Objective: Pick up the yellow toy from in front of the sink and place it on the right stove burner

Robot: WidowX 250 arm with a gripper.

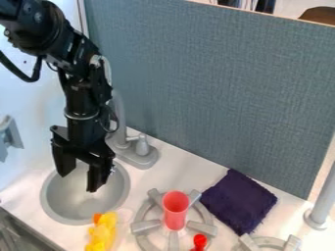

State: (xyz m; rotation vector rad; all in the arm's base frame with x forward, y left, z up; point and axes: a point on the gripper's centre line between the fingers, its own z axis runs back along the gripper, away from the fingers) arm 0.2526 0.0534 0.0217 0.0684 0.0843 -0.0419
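Over the sink (70, 203), near the left end of the surface (180, 159), a wide gripper (77, 183), pointing down, with nothing held between its fingers. Just beside, toward the surface's back edge, a grey faucet (139, 158). Close to the sink's near rim, toward the surface's front edge, a yellow toy (103, 235) with an orange part, outside the basin and partly cut off by the bottom of the view.

Farther right, a burner (139, 227) with a red cup (175, 208) upright at its middle, mouth up, well apart from the gripper. By the cup, on the nearer side, a small red thing (200, 241), too little in view to name. Between the burner and the surface's back edge, a dark purple cloth (239, 201), spread fairly flat, with one corner close to the foot of the grey panel (209, 88). Toward the right, part of another burner (268, 240) and a grey post (319, 208).

By the look of it, at a free-handed stage, without a grasp in hand. For any move from this pose, probably best to keep clear of the faucet and the sink's rim.
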